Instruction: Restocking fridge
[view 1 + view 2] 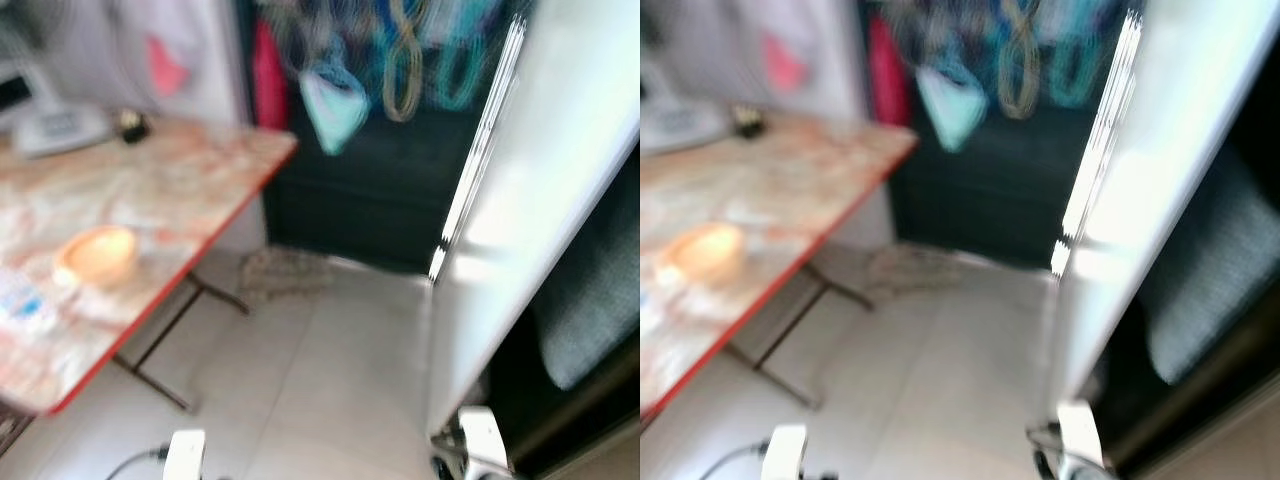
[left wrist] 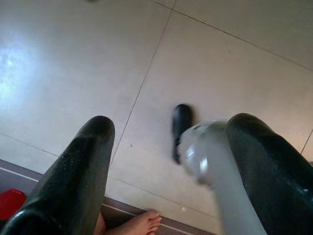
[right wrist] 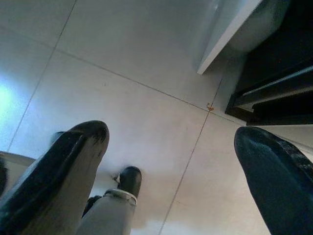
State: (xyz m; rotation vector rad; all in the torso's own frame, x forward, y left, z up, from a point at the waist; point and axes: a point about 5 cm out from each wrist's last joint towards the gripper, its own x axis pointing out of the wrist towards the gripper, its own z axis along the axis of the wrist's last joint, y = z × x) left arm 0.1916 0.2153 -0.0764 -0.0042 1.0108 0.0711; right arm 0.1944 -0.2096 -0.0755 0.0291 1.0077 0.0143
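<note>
So the head views are pretty smeared, looks like the robot's mid-walk or mid-turn, but you can make out the layout fine. The fridge door (image 1: 540,190) is swung open and takes up the right side of the frame, a tall white slab running from upper right down to lower centre-right, with the dark fridge interior (image 1: 590,300) behind it at far right. Over on the left there's a marble-look table (image 1: 180,190) with a red edge, and on it an orange bowl (image 1: 97,255) plus what might be a wrapped packet (image 1: 22,303) at the left edge, too blurry to say what it is. Both arms just hang down at the bottom of the frame. The left gripper (image 2: 168,161) has its fingers spread wide over bare floor tile (image 2: 73,63), nothing between them, and there's a person's bare foot (image 2: 142,223) at the bottom of that wrist view. The right gripper (image 3: 171,166) is likewise spread apart and carrying nothing, pointing at the floor with the door's bottom corner at upper right. My read: anything to stock sits on the table, left of the robot, so the left arm is nearer that, while the right arm is nearer the open fridge. Nothing's been picked up yet.
</note>
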